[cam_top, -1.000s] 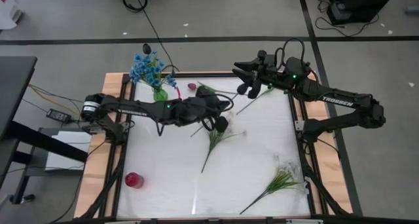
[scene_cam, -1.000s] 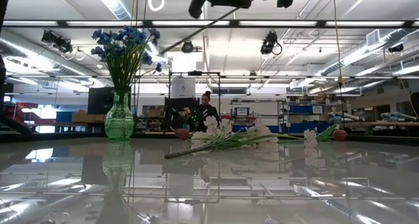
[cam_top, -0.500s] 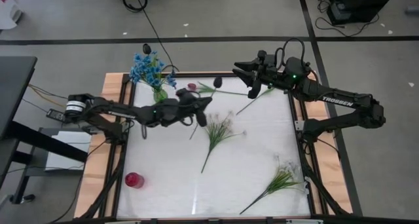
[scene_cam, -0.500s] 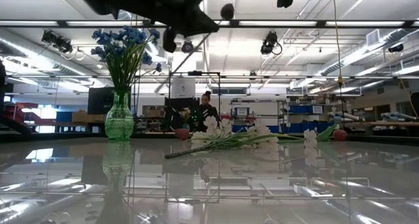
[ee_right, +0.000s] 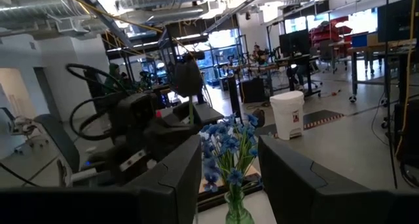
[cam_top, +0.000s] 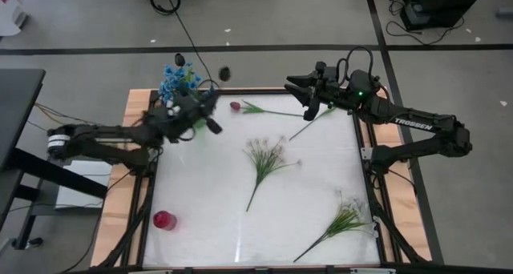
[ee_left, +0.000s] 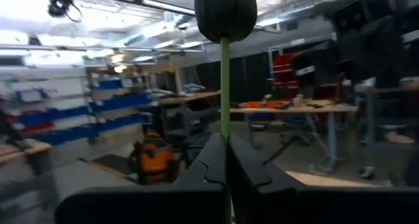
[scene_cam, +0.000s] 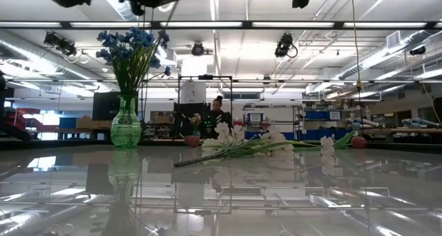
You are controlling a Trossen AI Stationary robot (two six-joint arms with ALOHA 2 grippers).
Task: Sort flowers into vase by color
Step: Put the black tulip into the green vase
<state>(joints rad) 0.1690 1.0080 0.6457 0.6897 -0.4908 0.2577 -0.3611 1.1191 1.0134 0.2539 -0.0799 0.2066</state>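
My left gripper is raised beside the green glass vase of blue flowers at the table's far left corner, shut on a green-stemmed sprig with a blackish bud. In the left wrist view the bud stands above the fingers. My right gripper hangs open and raised over the far right part of the table. A pink-red tulip lies flat near the far edge. Two white-blossom sprigs lie flat, one mid-table, one near the right edge. My left gripper pinches the sprig's thin green stem between its two fingers, some way below the bud. The stem runs on past the fingertips, and the bud is at its free end. The sprig is lifted clear of the table.
A small red vase stands near the table's left near corner. Another green stem lies under my right gripper. The table has wooden side rails. The white middle and near part holds only the sprigs and the red vase. A person stands far off in the room.
My left gripper, shut on the blackish-bud sprig throughout, has travelled from the middle of the table toward the far left corner, up to the green vase. The bud has swung from over the table to beyond its far edge. The right arm has kept still.
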